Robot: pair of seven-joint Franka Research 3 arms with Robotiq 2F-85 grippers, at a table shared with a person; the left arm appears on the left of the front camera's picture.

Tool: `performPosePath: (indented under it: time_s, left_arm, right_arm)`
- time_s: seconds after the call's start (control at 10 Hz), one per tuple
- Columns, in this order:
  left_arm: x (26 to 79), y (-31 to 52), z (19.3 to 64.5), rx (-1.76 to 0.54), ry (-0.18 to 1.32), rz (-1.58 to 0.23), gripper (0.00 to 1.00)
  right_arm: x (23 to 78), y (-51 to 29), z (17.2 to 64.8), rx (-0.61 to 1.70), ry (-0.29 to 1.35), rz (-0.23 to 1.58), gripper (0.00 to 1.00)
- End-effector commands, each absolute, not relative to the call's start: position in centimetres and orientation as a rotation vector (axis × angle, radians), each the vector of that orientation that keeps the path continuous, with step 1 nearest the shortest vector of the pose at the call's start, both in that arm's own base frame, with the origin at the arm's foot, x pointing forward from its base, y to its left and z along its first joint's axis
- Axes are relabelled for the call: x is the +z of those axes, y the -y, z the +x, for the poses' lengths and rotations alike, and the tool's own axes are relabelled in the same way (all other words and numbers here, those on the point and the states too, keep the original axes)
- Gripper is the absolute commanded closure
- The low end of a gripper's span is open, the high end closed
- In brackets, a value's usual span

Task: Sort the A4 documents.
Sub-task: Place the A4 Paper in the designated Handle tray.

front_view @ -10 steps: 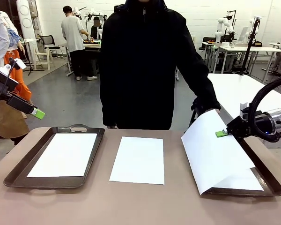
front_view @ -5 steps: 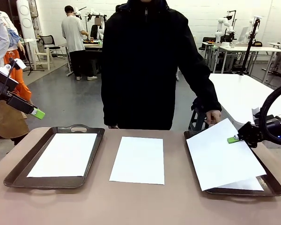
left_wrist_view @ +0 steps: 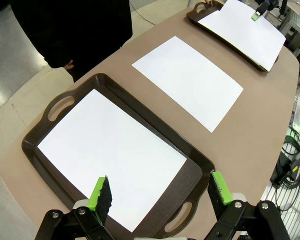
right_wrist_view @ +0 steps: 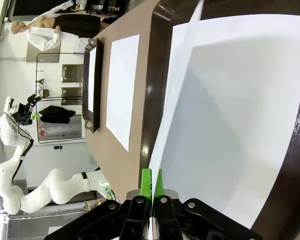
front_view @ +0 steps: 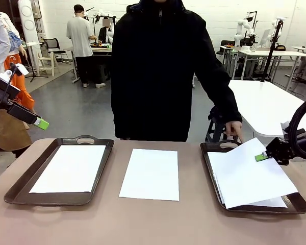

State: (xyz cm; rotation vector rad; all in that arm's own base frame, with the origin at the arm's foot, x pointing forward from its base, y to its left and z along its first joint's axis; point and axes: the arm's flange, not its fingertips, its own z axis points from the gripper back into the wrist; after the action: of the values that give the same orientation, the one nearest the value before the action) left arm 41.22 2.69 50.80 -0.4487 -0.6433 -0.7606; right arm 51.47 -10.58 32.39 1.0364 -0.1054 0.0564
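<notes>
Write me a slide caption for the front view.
The right end effector pinches a tilted sheet over the right tray, a person's hand at its far handle.

left tray (front_view: 15, 193): left sheet (front_view: 69, 168) inside | table (front_view: 153, 219) between trays: middle sheet (front_view: 150, 173) | right tray (front_view: 204, 152): top sheet (front_view: 252, 176) inside

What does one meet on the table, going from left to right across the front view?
Left tray holding a sheet, loose sheet on the table, right tray with the right gripper pinching a lifted sheet over it.

A brown table (front_view: 153, 222) carries three things in a row — a dark tray (front_view: 16, 190) at left, a white A4 sheet (front_view: 150, 173) directly on it mid-table, a second dark tray (front_view: 210, 162) at right.
</notes>
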Motion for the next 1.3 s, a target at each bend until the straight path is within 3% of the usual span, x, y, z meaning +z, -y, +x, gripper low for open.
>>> performPosePath:
  time_s: [0.0,1.2]
  left_arm:
    - [50.7,-2.7,41.1,-0.771,0.639,-0.436,0.0]
    - [50.7,-2.7,41.1,-0.771,0.639,-0.436,0.0]
  right_arm:
    - [32.0,10.8,52.4,0.043,0.076,1.007,0.99]
    - [29.8,11.3,54.6,0.015,0.076,0.903,0.99]
